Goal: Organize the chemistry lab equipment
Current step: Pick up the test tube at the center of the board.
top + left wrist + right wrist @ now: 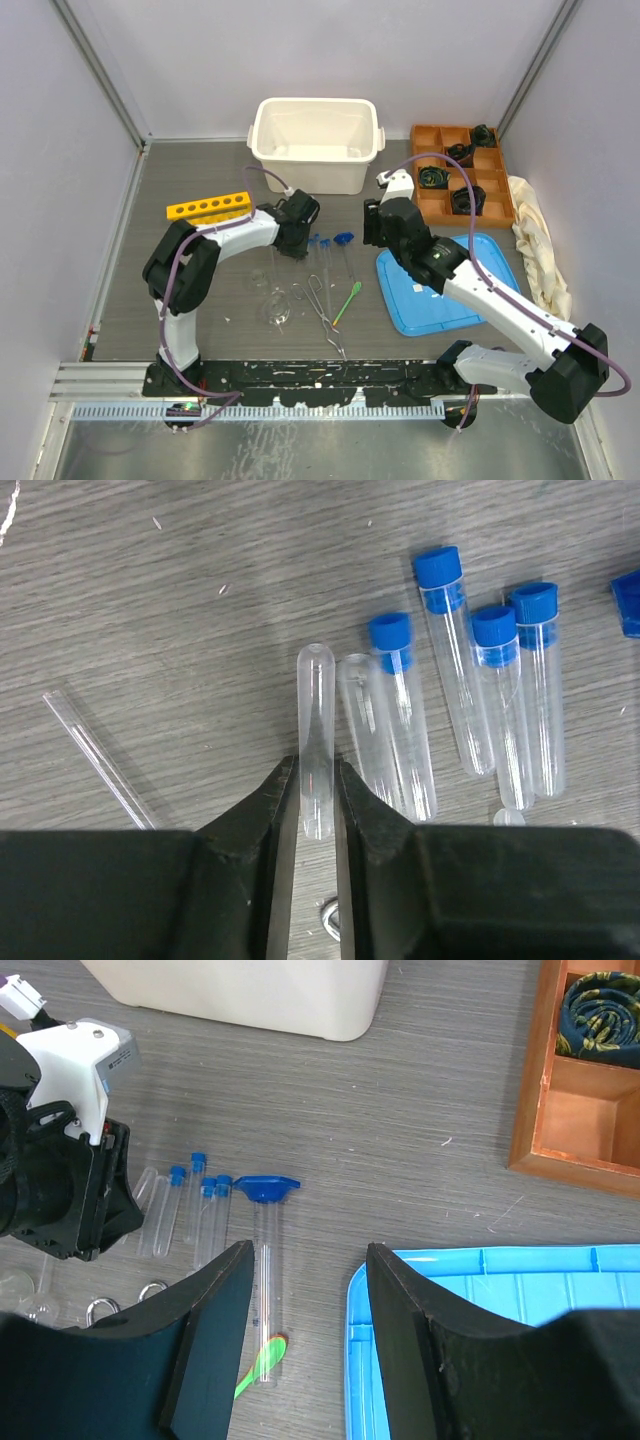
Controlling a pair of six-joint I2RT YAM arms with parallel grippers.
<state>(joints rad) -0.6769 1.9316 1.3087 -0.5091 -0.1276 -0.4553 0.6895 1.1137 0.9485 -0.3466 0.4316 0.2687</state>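
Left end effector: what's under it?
An uncapped clear test tube lies between the fingers of the left end effector, both touching it; a metal ring shows below. Anything beneath the black finger bodies is covered.

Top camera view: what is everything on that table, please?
tub: one, white, far middle
rack: one, yellow, far left
compartment tray: one, orange, far right
rolled objects: about four, dark, in that tray
cloth: one, cream, right edge
flat tray: one, blue, near right
capped test tubes: four, clear with blue caps, centre
uncapped test tubes: two, clear, beside those
thin rod: one, clear, near the tubes
cylinder: one, clear on blue base, lying centre
tongs: one, metal, near centre
spatula: one, green, beside the tongs
flasks: at least two, clear, left of tongs
left fingers: two, black, closed on one uncapped tube
right fingers: two, black, open, empty
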